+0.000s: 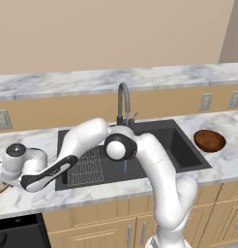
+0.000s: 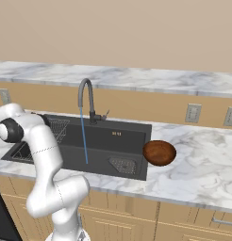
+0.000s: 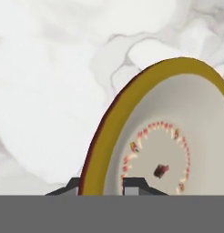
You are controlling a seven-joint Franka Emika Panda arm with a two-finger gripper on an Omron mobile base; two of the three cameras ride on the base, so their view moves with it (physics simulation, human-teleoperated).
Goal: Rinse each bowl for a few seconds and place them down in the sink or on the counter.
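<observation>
Reaching far out to the left over the counter, beside the sink, with the gripper set astride the rim of the mustard-rimmed bowl: one dark tip outside the wall, the other inside, the rim running up between them. Pinching that rim, judging by how tightly the tips flank it in the hand view, though actual contact of the pads sits at the very bottom edge and is hard to confirm. Gripping by the edge probably because a shallow bowl offers no other hold for narrow jaws, and because an edge hold lets the inside be tipped under running water. Already flowing: a thin blue stream from the gooseneck tap into the black basin, so likely ready for the rinse once the bowl is carried over. Resting on white veined marble, this bowl shows a broad mustard band around the rim, a dark red outside just showing beyond its edge, and a cream inside with a ring of small red-orange flecks around a dark red mark at the centre. Sitting apart on the counter right of the sink, the reddish-brown bowl, glossy, upright, untouched.
</observation>
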